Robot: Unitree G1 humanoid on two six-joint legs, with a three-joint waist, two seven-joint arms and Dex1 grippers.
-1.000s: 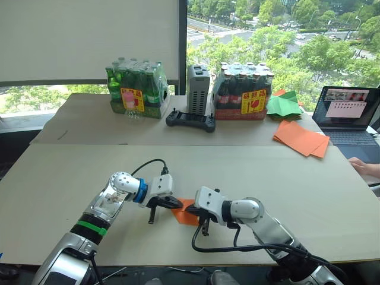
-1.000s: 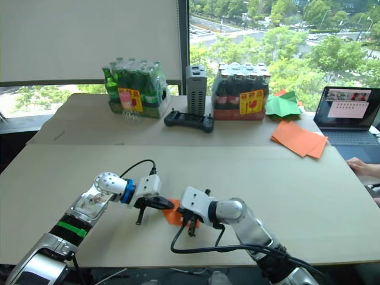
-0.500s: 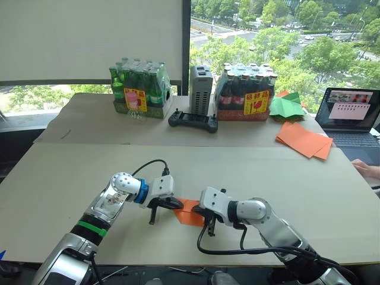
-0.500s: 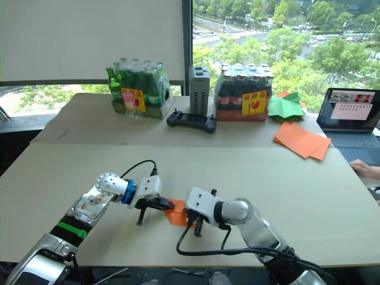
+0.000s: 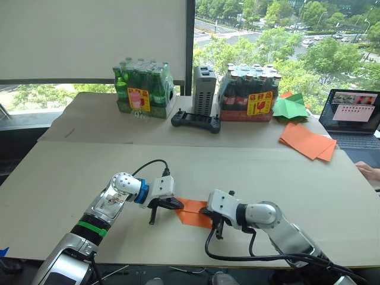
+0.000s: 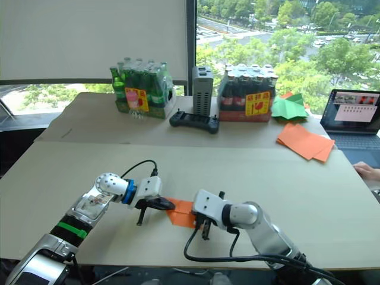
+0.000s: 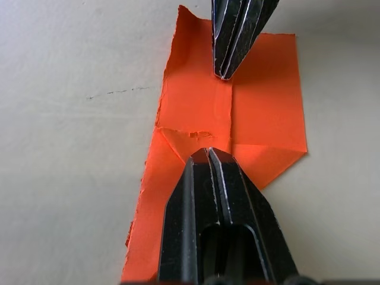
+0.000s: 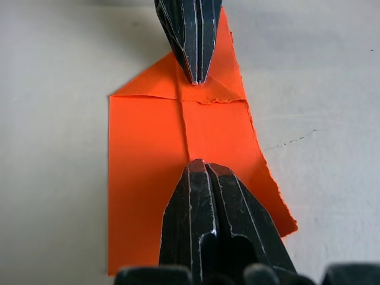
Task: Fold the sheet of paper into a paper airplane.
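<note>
Here, both grippers met over the sheet of paper point(image 5: 193, 212) near the front edge of the table point(image 5: 71, 172). The left gripper point(image 7: 208, 152), its 2 fingers pressed together with nothing between them, bore its tip on the paper where the diagonal corner folds meet the centre crease. The right gripper point(image 8: 202, 164), likewise pinched closed and empty, pressed the same crease from the opposite end (the 2 tips faced each other along the line, apart).

The sheet lay flat, folded to a pointed nose at the left gripper's end, one long edge ragged. The step in hand appeared to be flattening the centre crease; the next move would likely call for lifting one half and folding it over along that line.

Farther back stood 2 bottle packs point(image 5: 141, 89), a controller point(image 5: 196, 122), green paper shapes point(image 5: 290, 107) and a pile of orange sheets point(image 5: 306, 141).
</note>
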